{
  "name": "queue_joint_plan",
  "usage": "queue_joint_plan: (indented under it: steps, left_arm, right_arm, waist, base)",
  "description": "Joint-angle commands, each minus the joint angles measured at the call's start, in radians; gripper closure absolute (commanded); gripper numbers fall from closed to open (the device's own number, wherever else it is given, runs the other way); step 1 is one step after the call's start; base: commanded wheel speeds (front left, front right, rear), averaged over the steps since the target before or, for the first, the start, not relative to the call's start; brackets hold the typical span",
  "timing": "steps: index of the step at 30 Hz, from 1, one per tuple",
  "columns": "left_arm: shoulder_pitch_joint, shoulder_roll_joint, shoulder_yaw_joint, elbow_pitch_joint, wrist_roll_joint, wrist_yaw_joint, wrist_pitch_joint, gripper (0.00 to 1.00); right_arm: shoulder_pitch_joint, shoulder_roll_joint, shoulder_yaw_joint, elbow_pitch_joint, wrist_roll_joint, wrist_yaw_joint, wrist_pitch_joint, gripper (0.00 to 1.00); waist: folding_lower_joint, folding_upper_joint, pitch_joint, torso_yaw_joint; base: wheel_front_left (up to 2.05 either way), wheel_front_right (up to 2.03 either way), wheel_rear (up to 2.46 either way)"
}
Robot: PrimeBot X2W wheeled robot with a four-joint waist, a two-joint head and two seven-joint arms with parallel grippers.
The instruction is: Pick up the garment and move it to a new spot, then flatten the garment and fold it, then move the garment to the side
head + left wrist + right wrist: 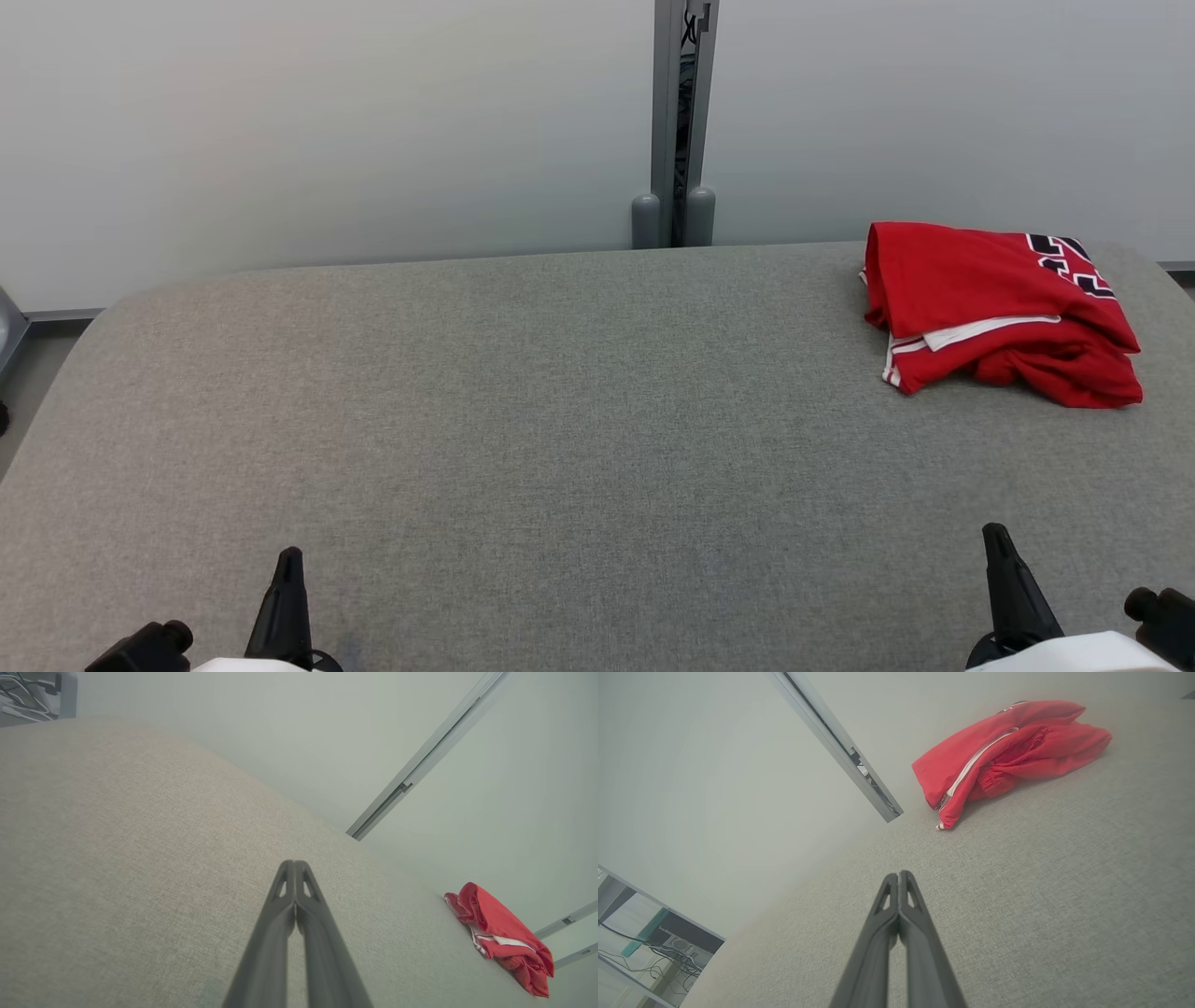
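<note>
Right claw [997, 534] pinched together, red garment [994, 303] folded well ahead, untouched

Soft, even, bright light. The garment [999, 308] throws a thin shadow toward 6 o'clock on the desk [560, 420]. Wrist views bow the desk's edge; the fingers [266, 952] blur near the lens.

Head camera looks down on the table [560, 420]; both low wrist cameras share the garment [1008, 742]

surface: grey fabric table [560, 420] | on it: red garment [990, 299], seemingly folded, far right
</note>
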Motion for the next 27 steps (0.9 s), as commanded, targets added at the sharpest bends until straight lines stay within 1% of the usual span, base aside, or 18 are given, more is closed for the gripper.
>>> queue_joint_plan:
  steps: [1,16,27]
  left_arm:
    - [-0.035,0.010,0.006,-0.010,-0.034,-0.008,0.008,1.00]
    - [-0.085,0.012,0.010,0.004,-0.236,-0.026,0.059,1.00]
    - [-0.112,0.013,0.012,0.012,-0.354,-0.037,0.089,1.00]
  right_arm:
    - [-0.027,-0.010,-0.008,-0.019,0.037,0.000,0.009,1.00]
    - [-0.046,-0.015,-0.044,-0.023,0.240,0.000,0.057,1.00]
    - [-0.060,-0.017,-0.067,-0.026,0.359,0.000,0.087,1.00]
  waist:
    - [0.0000,-0.0001,0.001,0.000]
    - [0.0000,-0.0001,0.009,0.001]
    - [0.0000,-0.0001,0.015,0.001]
  base:
    - [0.00,0.00,0.00]
    - [0.00,0.00,0.00]
    - [0.00,0.00,0.00]
